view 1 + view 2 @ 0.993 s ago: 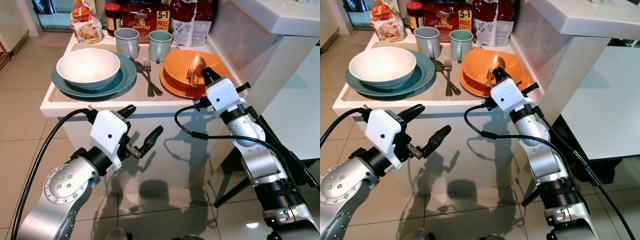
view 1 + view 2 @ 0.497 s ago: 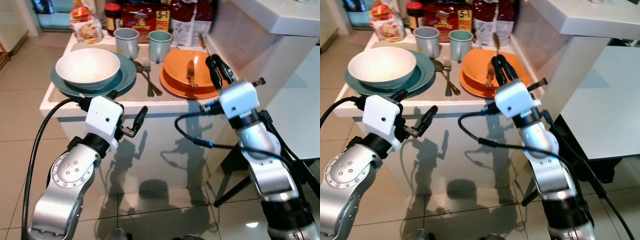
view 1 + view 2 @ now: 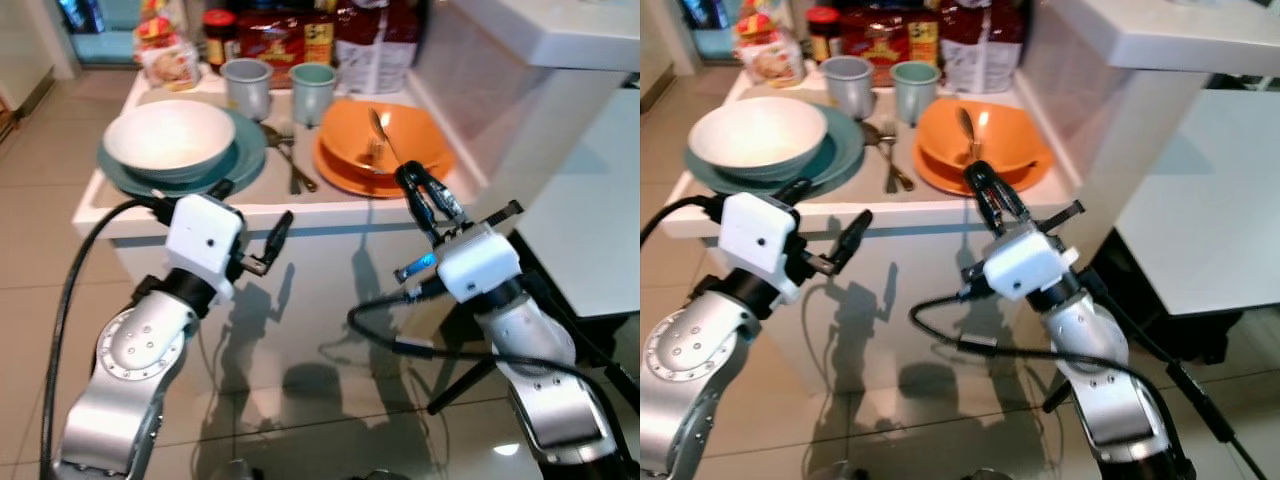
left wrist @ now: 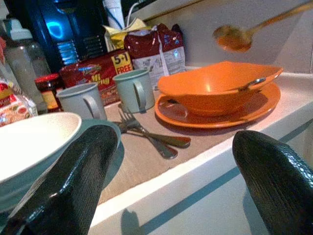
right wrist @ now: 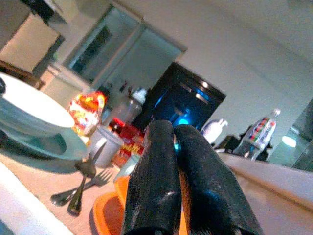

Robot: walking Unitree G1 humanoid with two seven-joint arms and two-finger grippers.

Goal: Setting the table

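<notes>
Holding spoon in clamped right tool | left tool apart | mugs behind

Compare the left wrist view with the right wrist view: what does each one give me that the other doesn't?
Left wrist view: the spoon held in the air above the orange bowl, a fork resting in that bowl, and the left gripper open short of the counter edge.
Right wrist view: the right gripper with its fingers pressed together, and a clear bottle in the background.
Both: the white bowl on its teal plate, the spare cutlery on the counter, and the mugs.
</notes>
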